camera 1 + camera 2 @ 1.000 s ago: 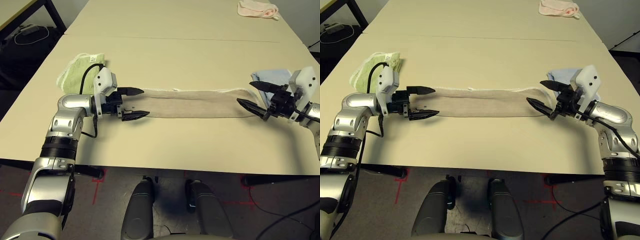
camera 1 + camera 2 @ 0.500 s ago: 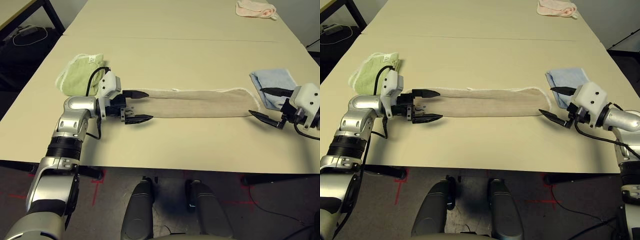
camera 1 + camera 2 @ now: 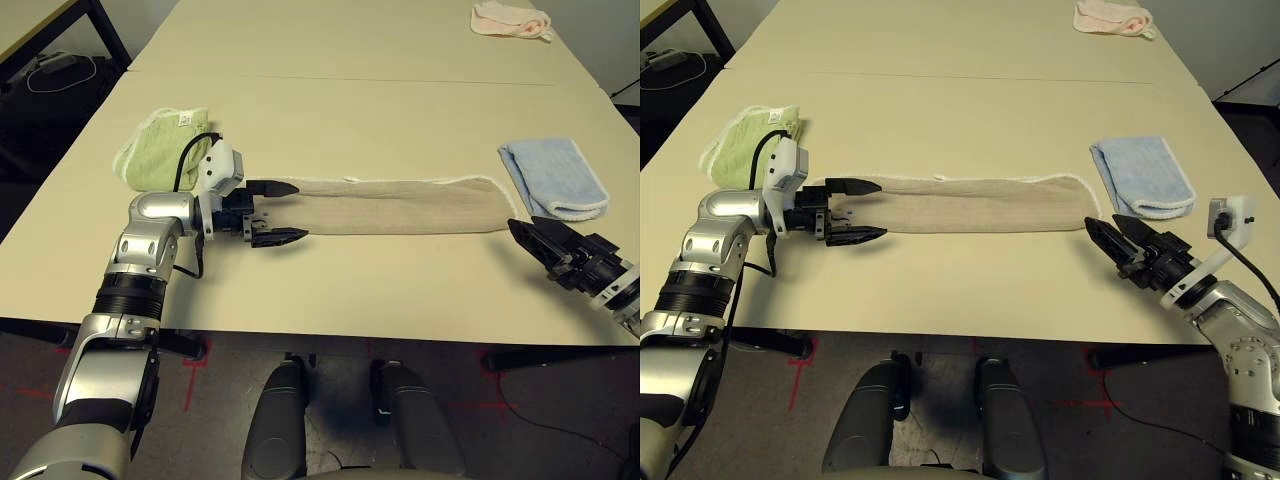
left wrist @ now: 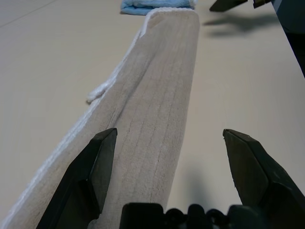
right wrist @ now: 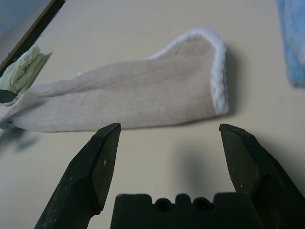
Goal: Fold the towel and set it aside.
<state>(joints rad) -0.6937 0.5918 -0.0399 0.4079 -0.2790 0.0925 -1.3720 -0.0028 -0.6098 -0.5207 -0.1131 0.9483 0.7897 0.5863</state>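
A: Where's the towel (image 3: 390,206)?

B: Mid-table (image 3: 350,120), folded into a long strip running from nine o'clock to three o'clock.

A: And the grippers?

B: Left gripper (image 3: 272,212) sits at the strip's nine o'clock end, fingers spread either side of it, probably lined up to pinch that end. Right gripper (image 3: 1118,240) is spread too, holding nothing, just off the three o'clock end toward five.

A: Other cloths?

B: A green towel (image 3: 160,147) at ten, a blue towel (image 3: 553,176) at two: likely the set-aside spots.

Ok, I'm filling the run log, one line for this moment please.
towel: long folded strip, flat on table | left tool: open, at its left end | right tool: open, off its right end, not touching
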